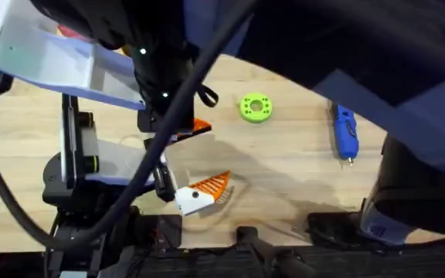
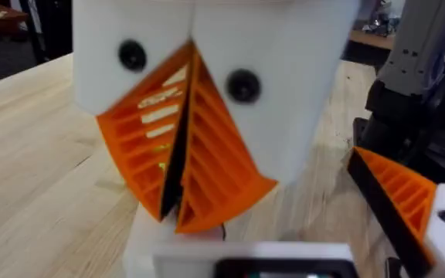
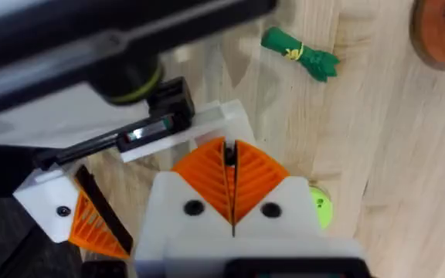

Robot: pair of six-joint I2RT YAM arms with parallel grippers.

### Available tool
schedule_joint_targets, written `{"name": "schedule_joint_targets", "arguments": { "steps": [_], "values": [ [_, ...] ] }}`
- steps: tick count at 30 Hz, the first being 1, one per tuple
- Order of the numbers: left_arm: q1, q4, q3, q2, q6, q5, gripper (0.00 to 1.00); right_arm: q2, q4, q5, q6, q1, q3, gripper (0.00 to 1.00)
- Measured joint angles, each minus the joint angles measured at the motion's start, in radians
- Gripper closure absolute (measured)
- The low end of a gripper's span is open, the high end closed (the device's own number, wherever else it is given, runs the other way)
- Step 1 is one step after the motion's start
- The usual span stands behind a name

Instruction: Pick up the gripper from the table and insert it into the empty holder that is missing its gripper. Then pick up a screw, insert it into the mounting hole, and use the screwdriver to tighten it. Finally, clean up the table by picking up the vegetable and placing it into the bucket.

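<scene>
Overhead: screwdriver point(image 1: 345, 131) lies apart; only the right gripper's orange pads look pressed together, holding nothing

No readable text, labels, brands, numbers or signs on anything in view. White finger mounts, orange ribbed pads, blue screwdriver point(image 1: 345, 132), lime-green disc point(image 1: 255, 107), wooden table point(image 1: 284, 177): all bare of markings. A small lit strip on a black part seen from the right wrist is too blurred to read.
</scene>
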Motion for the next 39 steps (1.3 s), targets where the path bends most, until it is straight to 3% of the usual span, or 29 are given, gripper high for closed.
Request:
{"name": "schedule_joint_targets", "arguments": {
  "steps": [2,7,8,9,18,28,32,39],
  "values": [
    [0.000,0.000,0.000,0.000,0.000,0.000,0.014,0.000,-0.001,0.000,0.003,0.000,0.000,0.971],
    [-0.003,-0.001,0.000,0.000,0.004,0.014,0.016,0.000,-0.009,0.011,0.004,-0.006,0.003,0.230],
    [-0.003,-0.001,0.000,0.000,0.005,0.014,0.015,0.000,-0.011,0.010,0.004,-0.005,0.003,0.098],
    [-0.003,-0.001,0.000,0.000,0.007,0.014,0.016,0.000,-0.013,0.011,0.001,-0.005,0.003,0.038],
    [-0.003,-0.001,0.000,0.000,0.008,0.014,0.015,-0.040,-0.011,0.010,0.067,-0.009,0.003,0.010],
    [-0.003,-0.001,0.000,0.000,0.008,0.014,0.015,-0.221,-0.001,0.053,0.366,-0.085,0.003,0.010],
    [-0.003,-0.001,0.000,0.000,0.008,0.014,0.015,-0.251,-0.014,0.137,0.495,-0.096,0.003,0.010],
    [-0.003,-0.001,0.000,0.000,0.009,0.014,0.015,-0.294,-0.047,0.183,0.631,-0.112,-0.007,0.010]
  ]
}}
